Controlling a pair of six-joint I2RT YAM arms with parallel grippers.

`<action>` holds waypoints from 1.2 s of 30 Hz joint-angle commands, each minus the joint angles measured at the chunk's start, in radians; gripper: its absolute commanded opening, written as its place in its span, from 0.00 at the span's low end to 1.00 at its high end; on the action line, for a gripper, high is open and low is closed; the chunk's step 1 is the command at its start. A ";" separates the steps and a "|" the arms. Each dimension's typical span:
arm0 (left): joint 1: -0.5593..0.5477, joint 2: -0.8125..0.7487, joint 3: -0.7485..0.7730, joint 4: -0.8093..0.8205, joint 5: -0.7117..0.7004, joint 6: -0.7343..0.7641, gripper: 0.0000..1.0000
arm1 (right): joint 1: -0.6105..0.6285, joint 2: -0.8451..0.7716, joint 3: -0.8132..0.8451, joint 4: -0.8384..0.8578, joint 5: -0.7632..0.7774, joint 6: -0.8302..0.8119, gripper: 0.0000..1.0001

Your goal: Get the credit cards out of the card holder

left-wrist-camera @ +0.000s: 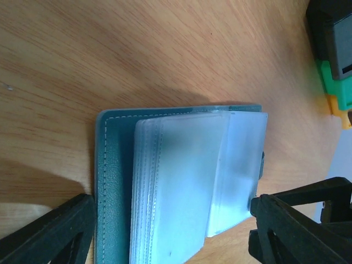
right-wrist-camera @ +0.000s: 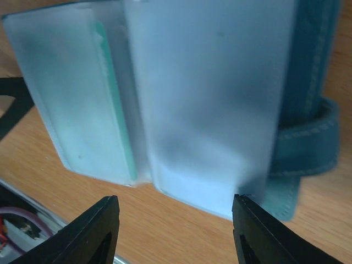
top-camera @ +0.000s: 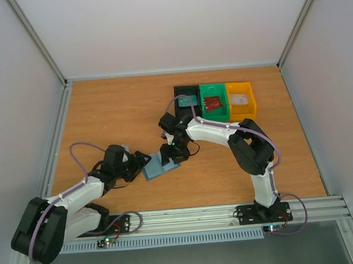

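The blue-grey card holder lies open on the table between my two grippers. In the left wrist view the card holder shows its teal cover and a stack of frosted pale-blue sleeves. My left gripper is open, its fingers either side of the holder's near end, and the right finger touches a sleeve's edge. My right gripper is open and empty just short of the sleeves. A green card edge shows inside one sleeve. Red credit cards lie in the green bin.
Black, green and yellow bins stand in a row at the back, behind the right arm. A teal card lies in the black bin. The holder's strap sticks out sideways. The metal rail runs along the table's near edge.
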 commanded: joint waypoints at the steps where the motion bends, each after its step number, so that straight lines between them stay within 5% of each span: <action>1: -0.010 0.030 -0.027 0.066 -0.015 0.009 0.80 | 0.011 0.045 0.039 0.058 -0.107 0.069 0.57; 16: -0.011 0.093 -0.021 0.154 -0.030 0.000 0.60 | 0.008 0.183 0.131 0.161 -0.197 0.150 0.57; 27: -0.011 0.110 -0.026 0.194 -0.035 -0.002 0.17 | -0.001 0.190 0.099 0.256 -0.307 0.152 0.29; 36: -0.011 0.092 -0.026 0.257 -0.009 0.010 0.13 | -0.023 0.135 0.039 0.333 -0.350 0.156 0.18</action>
